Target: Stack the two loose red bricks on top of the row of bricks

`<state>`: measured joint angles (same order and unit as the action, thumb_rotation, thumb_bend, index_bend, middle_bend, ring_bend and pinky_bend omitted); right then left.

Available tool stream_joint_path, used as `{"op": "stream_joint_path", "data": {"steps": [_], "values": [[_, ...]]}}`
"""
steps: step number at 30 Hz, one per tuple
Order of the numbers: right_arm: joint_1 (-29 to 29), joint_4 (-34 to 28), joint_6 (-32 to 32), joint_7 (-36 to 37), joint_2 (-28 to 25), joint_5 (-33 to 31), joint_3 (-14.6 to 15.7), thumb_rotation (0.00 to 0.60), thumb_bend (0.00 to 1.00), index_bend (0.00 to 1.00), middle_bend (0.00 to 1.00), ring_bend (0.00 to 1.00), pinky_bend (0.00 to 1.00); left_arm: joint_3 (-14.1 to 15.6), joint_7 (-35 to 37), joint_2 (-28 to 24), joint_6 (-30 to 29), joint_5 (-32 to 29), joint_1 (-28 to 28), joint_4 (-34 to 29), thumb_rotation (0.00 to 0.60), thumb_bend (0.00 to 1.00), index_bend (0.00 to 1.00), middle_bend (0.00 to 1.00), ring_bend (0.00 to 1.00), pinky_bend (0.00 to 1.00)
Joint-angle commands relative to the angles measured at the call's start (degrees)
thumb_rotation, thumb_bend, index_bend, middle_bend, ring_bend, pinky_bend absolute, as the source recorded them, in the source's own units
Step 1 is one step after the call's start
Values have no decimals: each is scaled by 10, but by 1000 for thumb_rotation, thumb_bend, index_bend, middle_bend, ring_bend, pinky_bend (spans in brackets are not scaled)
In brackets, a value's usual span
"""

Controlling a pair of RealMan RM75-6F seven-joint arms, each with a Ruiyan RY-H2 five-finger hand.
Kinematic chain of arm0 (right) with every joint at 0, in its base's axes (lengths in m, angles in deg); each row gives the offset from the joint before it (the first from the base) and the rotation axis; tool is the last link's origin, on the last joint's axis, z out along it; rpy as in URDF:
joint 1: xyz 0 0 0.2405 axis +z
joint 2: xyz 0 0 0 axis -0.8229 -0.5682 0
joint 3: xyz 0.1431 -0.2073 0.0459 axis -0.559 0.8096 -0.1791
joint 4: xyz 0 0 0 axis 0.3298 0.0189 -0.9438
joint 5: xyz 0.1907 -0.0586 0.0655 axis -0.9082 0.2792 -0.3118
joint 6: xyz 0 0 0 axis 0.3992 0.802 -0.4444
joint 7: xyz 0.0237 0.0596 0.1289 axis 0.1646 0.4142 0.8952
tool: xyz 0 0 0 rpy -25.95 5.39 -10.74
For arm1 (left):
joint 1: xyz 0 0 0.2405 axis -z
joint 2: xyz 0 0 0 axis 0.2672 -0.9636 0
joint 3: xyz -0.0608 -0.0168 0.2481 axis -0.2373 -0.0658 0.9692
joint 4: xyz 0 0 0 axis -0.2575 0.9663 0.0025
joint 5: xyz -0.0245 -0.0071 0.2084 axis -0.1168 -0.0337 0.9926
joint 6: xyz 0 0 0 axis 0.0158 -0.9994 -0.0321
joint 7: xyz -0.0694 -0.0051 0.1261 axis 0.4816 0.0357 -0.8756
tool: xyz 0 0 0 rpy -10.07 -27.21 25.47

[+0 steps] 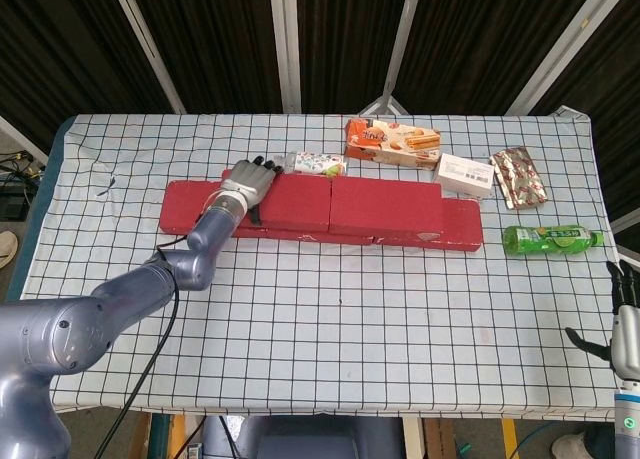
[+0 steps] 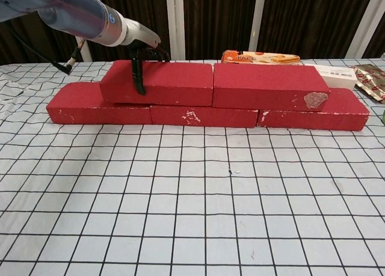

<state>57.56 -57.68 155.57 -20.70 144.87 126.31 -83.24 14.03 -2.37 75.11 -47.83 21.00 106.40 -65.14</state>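
**A:** Head view first: what's the left hand (image 1: 247, 183) doing?

**B:** It's on the left top brick (image 1: 290, 201), fingers draped over the top and thumb down the near face, so it's gripping it. That brick butts against the right top brick (image 1: 385, 207), and both sit on the bottom row (image 1: 195, 207) on the checked desk (image 1: 340, 309). Behind them: a clear bottle with a patterned label, an orange box (image 1: 392, 141), a white box (image 1: 465, 174) and a foil pack (image 1: 520, 177). A green bottle (image 1: 550, 240) lies off to the right.

**A:** Right hand?

**B:** The right hand (image 1: 622, 324) is at the desk's lower right edge, fingers up and apart, holding nothing.

**A:** Chest view?

**B:** Same grip: the left hand (image 2: 143, 50) has dark fingers over the left top brick (image 2: 162, 82), thumb on its front. The right top brick (image 2: 271, 87) touches it; the bottom row (image 2: 198, 115) lies underneath. The right hand isn't visible here.
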Motion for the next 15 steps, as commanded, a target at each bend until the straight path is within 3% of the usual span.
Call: {"op": "stream_joint_path", "data": {"steps": [1,15], "values": [[0,0,-1,-1,0,-1,0,600,172,0,0,0,0,-1,-4,2,-3,-2,-1,1,600,0,91,35,0,182],[0,-4,-2,-6,-1,-6,-1,600,171,0,0,0,0,-17,-19,4,-8,-8,-6,0,600,0,48,0,0,145]]}}
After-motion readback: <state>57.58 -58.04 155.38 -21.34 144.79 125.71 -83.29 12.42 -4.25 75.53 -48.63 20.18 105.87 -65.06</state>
